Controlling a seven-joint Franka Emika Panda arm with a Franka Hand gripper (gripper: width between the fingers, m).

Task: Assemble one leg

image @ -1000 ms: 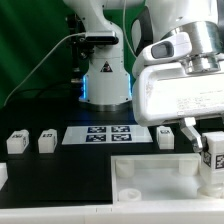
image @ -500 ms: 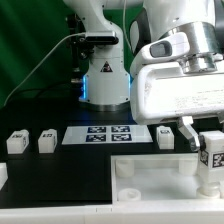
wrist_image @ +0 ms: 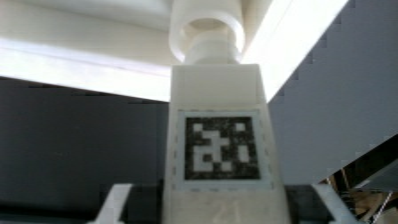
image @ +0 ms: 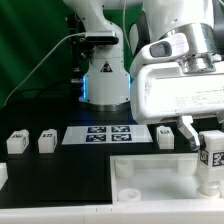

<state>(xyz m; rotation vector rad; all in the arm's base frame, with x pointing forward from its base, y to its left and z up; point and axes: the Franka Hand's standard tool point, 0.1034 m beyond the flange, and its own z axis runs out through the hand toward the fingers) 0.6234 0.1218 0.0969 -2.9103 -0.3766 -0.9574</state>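
Observation:
My gripper is at the exterior view's right, shut on a leg, a white square post with a black-and-white tag. It holds the leg upright over the right part of the large white tray. In the wrist view the leg fills the middle between my fingers, its round peg end pointing at the white tray. Whether the leg touches the tray is hidden. Two more legs lie at the left, and another lies beside the marker board.
The marker board lies flat on the black table behind the tray. The robot base stands behind it. A cable runs down at the back left.

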